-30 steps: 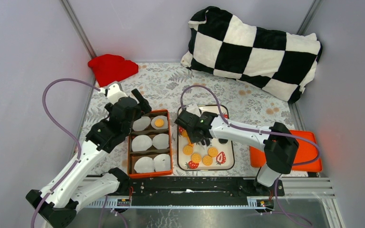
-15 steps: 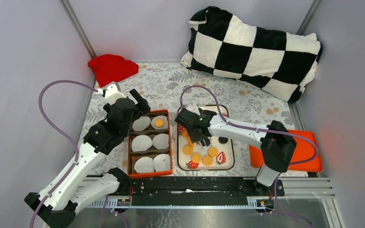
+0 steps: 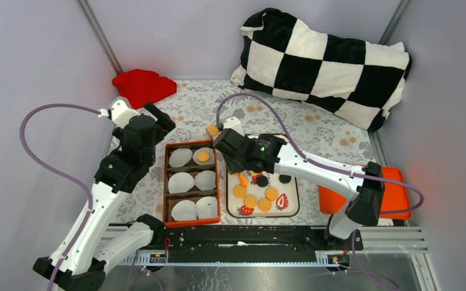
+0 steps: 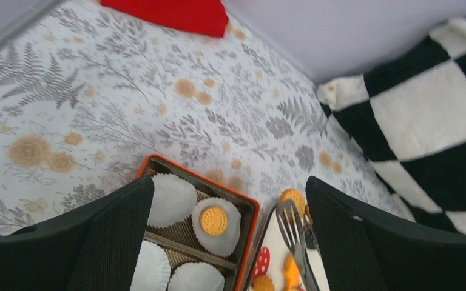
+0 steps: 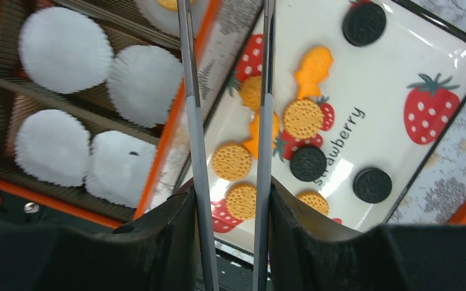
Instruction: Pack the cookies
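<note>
Your right gripper (image 3: 215, 131) carries one golden cookie (image 4: 292, 197), pinched at the tips of its long thin jaws, which stand narrow. It hangs over the bench (image 3: 218, 103) just past the far right corner of the box (image 3: 192, 224), between box and tray (image 3: 295, 182). Judged reason: a high carry clears the box rim before a drop into a cup (image 3: 181, 182). The far-right cup holds a packed cookie (image 3: 203, 156); the other five look empty. The remaining cookies (image 3: 250, 200) lie loose on the tray, golden ones toward the near end, black ones mid-tray. Your left gripper (image 4: 229, 185) hangs high off the box's far-left corner, jaws wide and holding nothing, probably to stay out of the right arm's path. Not resolved: the right wrist view cuts the jaw tips off at its top edge, so you cannot check the grip there. The near cups lie below the bottom edge of the left wrist view. A few orange pieces on the tray are irregular, not round; type unclear.
</note>
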`<state>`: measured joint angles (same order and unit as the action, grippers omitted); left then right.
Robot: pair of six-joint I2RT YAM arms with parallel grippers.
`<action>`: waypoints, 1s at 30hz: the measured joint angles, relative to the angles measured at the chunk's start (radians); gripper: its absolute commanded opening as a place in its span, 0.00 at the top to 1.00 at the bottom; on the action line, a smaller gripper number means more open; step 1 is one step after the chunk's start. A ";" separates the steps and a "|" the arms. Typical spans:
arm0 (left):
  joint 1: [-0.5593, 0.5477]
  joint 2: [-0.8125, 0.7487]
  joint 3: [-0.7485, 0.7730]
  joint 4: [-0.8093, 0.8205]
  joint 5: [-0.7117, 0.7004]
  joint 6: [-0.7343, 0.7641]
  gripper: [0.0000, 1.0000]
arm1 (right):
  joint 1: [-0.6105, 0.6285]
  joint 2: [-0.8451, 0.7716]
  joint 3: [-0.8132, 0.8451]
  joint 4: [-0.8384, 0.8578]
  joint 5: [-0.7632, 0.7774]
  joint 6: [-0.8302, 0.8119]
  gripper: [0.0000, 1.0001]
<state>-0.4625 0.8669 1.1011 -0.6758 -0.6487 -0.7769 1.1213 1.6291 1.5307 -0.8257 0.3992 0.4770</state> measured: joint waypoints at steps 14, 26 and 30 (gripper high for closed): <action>0.253 0.045 0.083 -0.014 0.119 0.005 0.01 | 0.093 0.352 0.280 0.031 -0.130 -0.103 0.91; 0.255 0.039 0.069 -0.011 0.138 0.046 0.01 | 0.093 0.453 0.382 0.024 -0.129 -0.161 0.48; 0.256 0.037 0.056 -0.010 0.158 0.058 0.01 | 0.093 0.453 0.384 0.024 -0.128 -0.167 0.48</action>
<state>-0.2070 0.9035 1.1568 -0.6861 -0.4904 -0.7189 1.2148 2.0823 1.9144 -0.8021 0.2714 0.3103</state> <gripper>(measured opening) 0.986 0.528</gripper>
